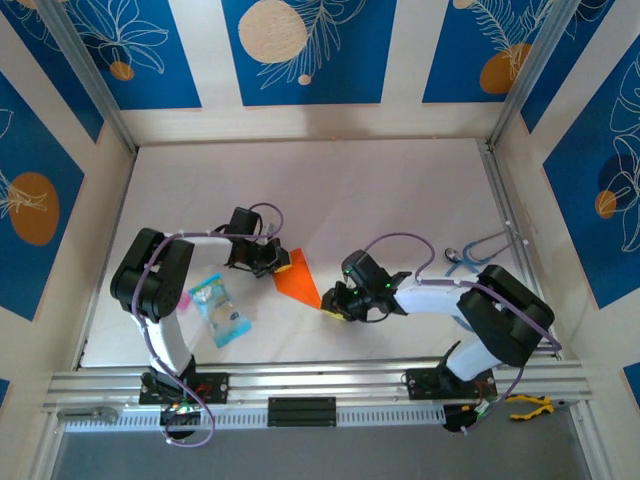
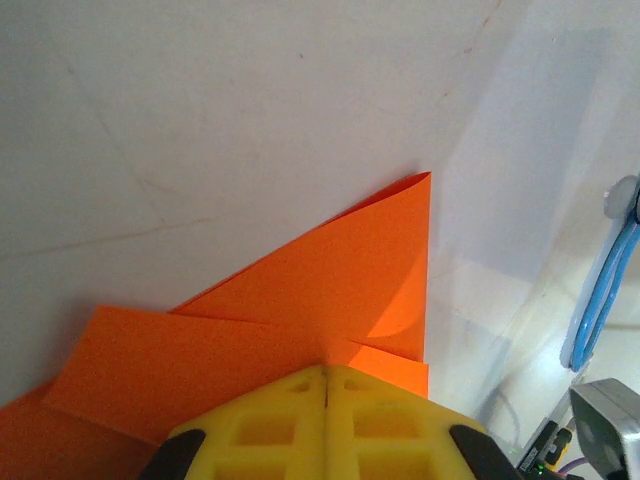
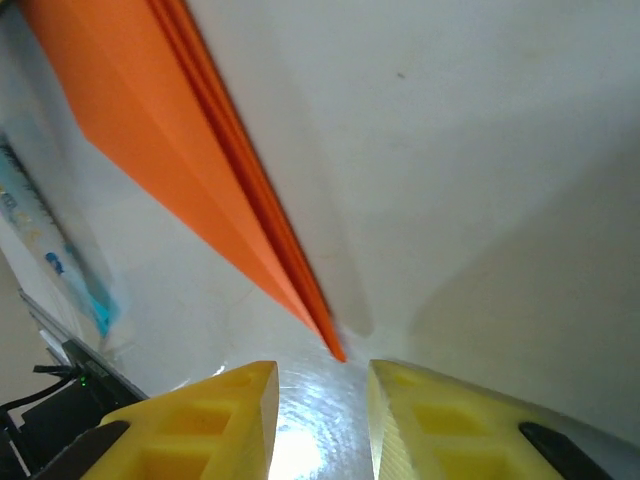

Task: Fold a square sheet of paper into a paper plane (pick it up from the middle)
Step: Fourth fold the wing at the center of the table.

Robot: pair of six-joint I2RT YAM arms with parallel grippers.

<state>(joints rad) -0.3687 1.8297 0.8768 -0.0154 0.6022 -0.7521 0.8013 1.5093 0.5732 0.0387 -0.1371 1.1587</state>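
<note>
Nearest me is the packet (image 1: 220, 311); I can't read its print. The right gripper (image 3: 320, 395) has its jaws spread, with the plane (image 1: 298, 280) tip just ahead of the gap. Farther back, the left gripper (image 2: 326, 385) jaws are pinching its wide end.

Paper plane (image 1: 298, 279) glowing plain bright orange, right gripper (image 3: 322, 375) showing yellow fingers (image 3: 215, 425), packet (image 1: 220, 308) showing blue and clear, table (image 1: 380, 200) looking off-white, walls (image 1: 130, 50) carrying blue panels with white leaf outlines and orange discs.

Top camera overhead, wrist cameras close, low, all sharing paper plane (image 1: 298, 277)
</note>
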